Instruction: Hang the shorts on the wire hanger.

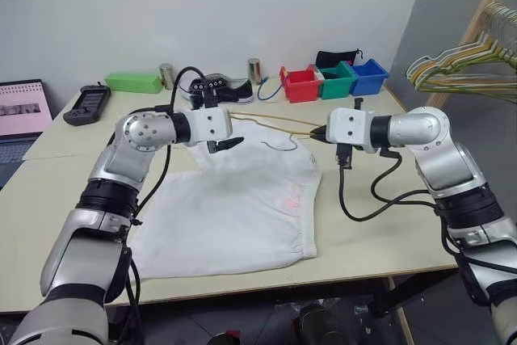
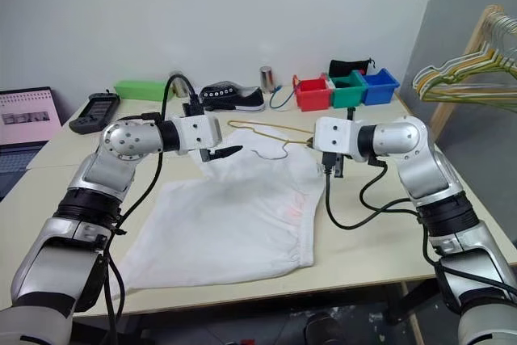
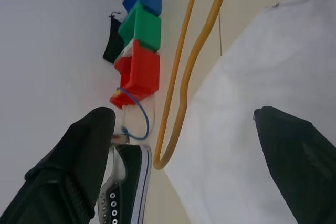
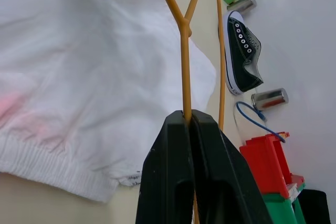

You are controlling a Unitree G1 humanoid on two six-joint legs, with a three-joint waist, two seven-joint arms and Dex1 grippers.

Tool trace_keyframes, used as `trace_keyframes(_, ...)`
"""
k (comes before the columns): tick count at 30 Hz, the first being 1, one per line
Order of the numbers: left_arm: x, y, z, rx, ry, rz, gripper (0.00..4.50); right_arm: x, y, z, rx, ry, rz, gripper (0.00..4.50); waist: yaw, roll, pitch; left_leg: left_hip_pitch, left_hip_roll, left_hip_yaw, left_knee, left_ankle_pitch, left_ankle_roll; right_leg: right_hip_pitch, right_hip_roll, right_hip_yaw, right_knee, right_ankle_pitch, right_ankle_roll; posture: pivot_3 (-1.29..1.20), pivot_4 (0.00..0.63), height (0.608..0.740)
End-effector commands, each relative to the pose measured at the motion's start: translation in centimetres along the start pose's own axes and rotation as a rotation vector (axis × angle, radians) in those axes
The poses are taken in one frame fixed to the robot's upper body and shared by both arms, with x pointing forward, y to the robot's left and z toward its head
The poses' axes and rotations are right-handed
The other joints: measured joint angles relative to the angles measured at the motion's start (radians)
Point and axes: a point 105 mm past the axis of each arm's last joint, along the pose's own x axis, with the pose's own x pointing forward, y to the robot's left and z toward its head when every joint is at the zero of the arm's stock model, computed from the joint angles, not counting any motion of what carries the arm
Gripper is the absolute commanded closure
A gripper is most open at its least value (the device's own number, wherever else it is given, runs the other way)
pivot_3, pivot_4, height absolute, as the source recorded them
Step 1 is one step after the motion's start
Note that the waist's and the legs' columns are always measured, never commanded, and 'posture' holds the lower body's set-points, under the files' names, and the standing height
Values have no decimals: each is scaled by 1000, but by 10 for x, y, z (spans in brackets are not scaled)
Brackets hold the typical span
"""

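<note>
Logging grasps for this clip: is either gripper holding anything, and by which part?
The right gripper is shut on the wire hanger, pinching one of its straight wire arms. The left gripper is open above the shorts, holding nothing.

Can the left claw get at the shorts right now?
Probably yes. The left claw hangs open well above the shorts, with nothing between them; the hanger is off to one side in the right claw.

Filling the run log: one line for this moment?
right gripper: shut on wire hanger | left gripper: open above shorts | shorts: flat on table, not hung
</note>
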Motion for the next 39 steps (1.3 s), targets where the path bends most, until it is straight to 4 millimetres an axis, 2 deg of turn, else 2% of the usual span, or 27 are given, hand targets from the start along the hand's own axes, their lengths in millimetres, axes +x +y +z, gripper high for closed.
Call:
trace_keyframes(1,5,13,2,65,24,41,0,-5,-5,17,-27,-34,-30,4438,-3,0,0,0,0,0,0,0,0,0,0,0,0,0,0,-247,12,740)
trace_keyframes(9,12,11,-4,79,56,35,0,-2,-3,34,-19,-64,-30,4438,-10,0,0,0,0,0,0,0,0,0,0,0,0,0,0,-254,11,740)
trace_keyframes(15,13,10,-3,81,49,32,1079,0,-1,36,-24,-64,-31,4500,-10,0,0,0,0,0,0,0,0,0,-1,0,0,0,0,-252,12,740)
trace_keyframes(30,13,13,2,83,25,46,4452,3,1,38,-14,-73,-22,4500,-10,0,0,0,0,0,0,0,0,0,-1,-1,0,0,0,-246,13,740)
trace_keyframes(39,12,13,2,99,32,50,4452,2,-2,31,-20,-45,-33,4500,-10,0,0,0,0,0,0,0,0,0,-1,-1,0,0,0,-249,6,740)
